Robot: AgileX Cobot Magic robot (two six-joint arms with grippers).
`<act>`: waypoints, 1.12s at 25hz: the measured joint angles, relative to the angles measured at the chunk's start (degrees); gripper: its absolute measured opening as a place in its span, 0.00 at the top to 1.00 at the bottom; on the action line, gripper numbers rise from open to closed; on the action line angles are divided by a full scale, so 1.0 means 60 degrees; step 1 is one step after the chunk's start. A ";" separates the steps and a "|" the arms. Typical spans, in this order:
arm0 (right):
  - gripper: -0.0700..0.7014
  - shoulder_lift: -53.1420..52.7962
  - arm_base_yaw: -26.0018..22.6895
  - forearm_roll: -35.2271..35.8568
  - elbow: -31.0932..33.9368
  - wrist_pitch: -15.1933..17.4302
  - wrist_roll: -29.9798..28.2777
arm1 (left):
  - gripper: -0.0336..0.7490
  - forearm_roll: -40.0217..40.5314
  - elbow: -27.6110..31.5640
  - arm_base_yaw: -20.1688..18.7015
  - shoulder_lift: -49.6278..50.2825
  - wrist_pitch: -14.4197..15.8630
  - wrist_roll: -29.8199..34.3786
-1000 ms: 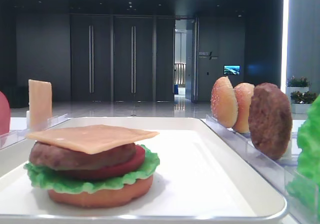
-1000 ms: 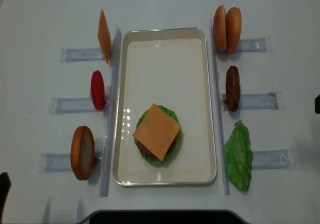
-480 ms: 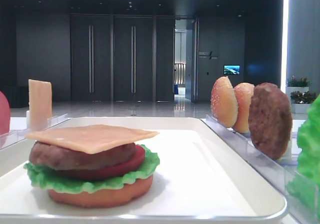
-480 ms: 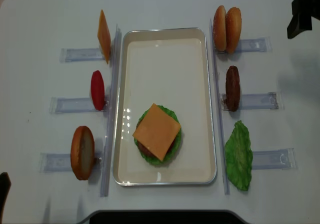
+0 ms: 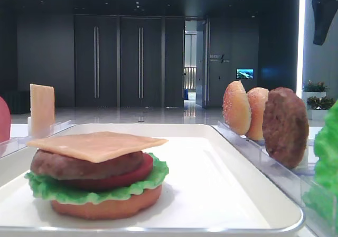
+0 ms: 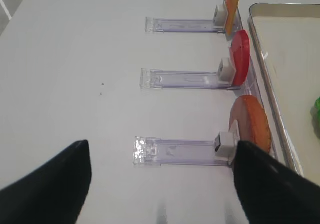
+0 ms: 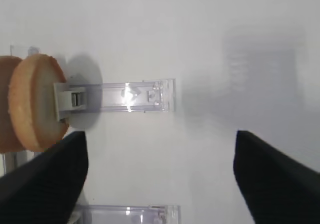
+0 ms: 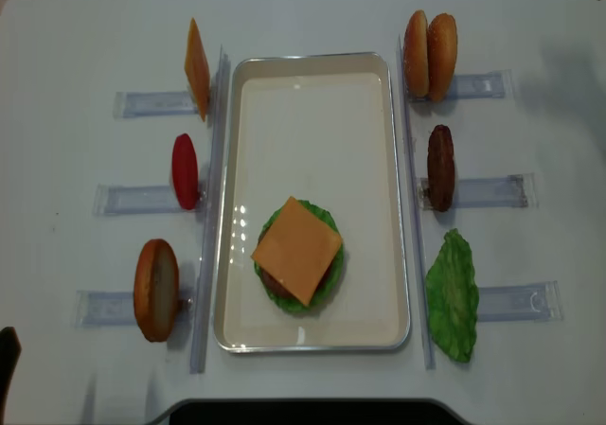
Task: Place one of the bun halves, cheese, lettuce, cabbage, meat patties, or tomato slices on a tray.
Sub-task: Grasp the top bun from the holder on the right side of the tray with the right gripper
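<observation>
The table [image 8: 85,27] was white and carried every item. At its centre lay the tray [image 8: 312,84], white and rectangular with a low rim, its long side running away from the robot. On the near half of the tray stood a partial burger: a flat bottom bun [image 5: 105,208], a lettuce leaf [image 5: 47,192], a tomato slice [image 5: 124,179], a meat patty [image 5: 79,166] and a cheese slice [image 8: 296,250] on top, turned at an angle to the tray edges.

Clear plastic holders [image 8: 156,103] lay on both sides of the tray. On the left side stood, from far to near, a second cheese slice [image 8: 197,68], a red tomato slice [image 8: 185,171] and an orange-brown bun [image 8: 156,290], each upright on edge. On the right side stood, from far to near, two domed buns, the sesame bun [image 8: 416,54] touching the orange bun [image 8: 442,57], then a second patty [image 8: 439,168] and a second lettuce leaf [image 8: 453,295].

The right gripper [image 7: 160,184] was above bare table, to the right of the two domed buns. Its fingers [image 7: 272,181] were spread wide and held nothing. The left gripper [image 6: 160,184] was above the near left corner of the table. Its fingers [image 6: 50,184] were likewise spread wide apart and empty.
</observation>
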 joint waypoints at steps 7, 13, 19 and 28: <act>0.19 0.1088 0.0000 0.0000 -0.1645 0.0307 0.0343 | 0.07 0.0000 0.0000 0.0000 0.0000 0.0000 0.0000; 0.19 0.1264 0.0000 -0.0020 -0.1926 0.0358 0.0537 | 0.07 0.0000 0.0000 0.0000 0.0000 0.0000 0.0000; 0.19 0.1432 0.0414 -0.0189 -0.2045 0.0367 0.0780 | 0.07 0.0000 0.0000 0.0000 0.0000 0.0000 0.0000; 0.19 0.1432 0.2427 -0.0171 -0.2075 0.0367 0.2616 | 0.07 0.0000 0.0000 0.0000 0.0000 0.0000 0.0000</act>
